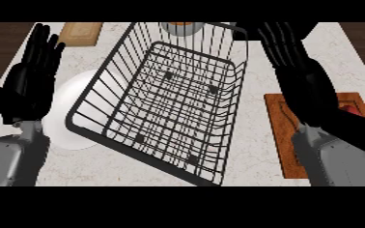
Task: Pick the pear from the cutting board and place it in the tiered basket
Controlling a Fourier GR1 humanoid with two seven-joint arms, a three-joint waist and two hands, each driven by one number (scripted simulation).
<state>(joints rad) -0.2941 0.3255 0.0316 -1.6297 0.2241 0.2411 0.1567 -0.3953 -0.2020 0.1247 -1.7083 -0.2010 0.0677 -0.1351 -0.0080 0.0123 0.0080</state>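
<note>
black wire tiered basket (171, 101) runs lengthwise up the counter, tilted right.

The pale speckled counter (85, 166) carries a black wire tiered basket (167, 104) at its centre. A white plate (68, 113) lies at nine o'clock, an orange cutting board (285, 130) at three, and a small wooden board (80, 32) at eleven.

The tiered basket (171, 101) consists of thin black wire with a matt metal look. The counter (249, 140) presents a pale, speckled stone-like surface. The cutting board (285, 135) shows orange-brown wood. The plate (68, 121) appears smooth and white. Both hands, left (28, 87) and right (303, 77), appear matt black; the forearms grey.
</note>
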